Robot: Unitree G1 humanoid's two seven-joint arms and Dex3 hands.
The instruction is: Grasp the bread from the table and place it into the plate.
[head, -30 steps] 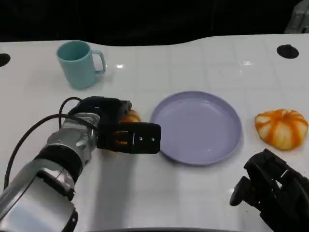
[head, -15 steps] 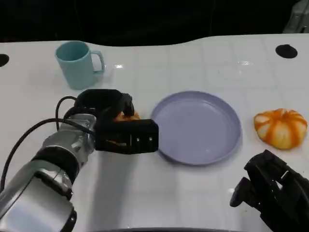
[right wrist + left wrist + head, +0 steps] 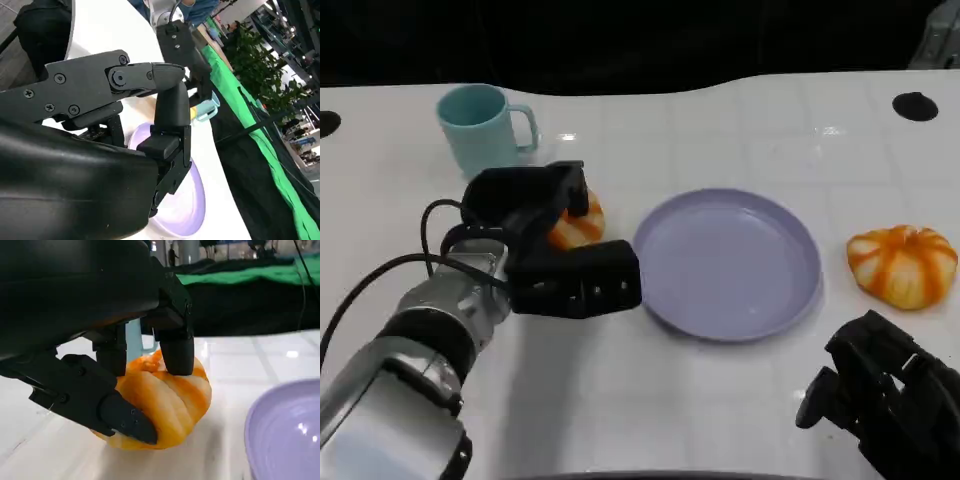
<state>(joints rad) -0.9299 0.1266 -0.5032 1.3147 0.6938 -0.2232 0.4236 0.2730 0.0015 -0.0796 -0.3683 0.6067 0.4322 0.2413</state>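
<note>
Head view has the left hand clasped around the orange-striped bread roll, just left of the lilac plate, so the grasp looks done; whether it is off the bench I cannot tell. Carrying and release remain, and the right hand rests curled and empty at the near right

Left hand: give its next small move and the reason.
Probably lift slightly and carry toward the plate. The left hand grips the bread with fingers on top and at its side, yet the bread seems to sit low by the table, beside the plate.
</note>
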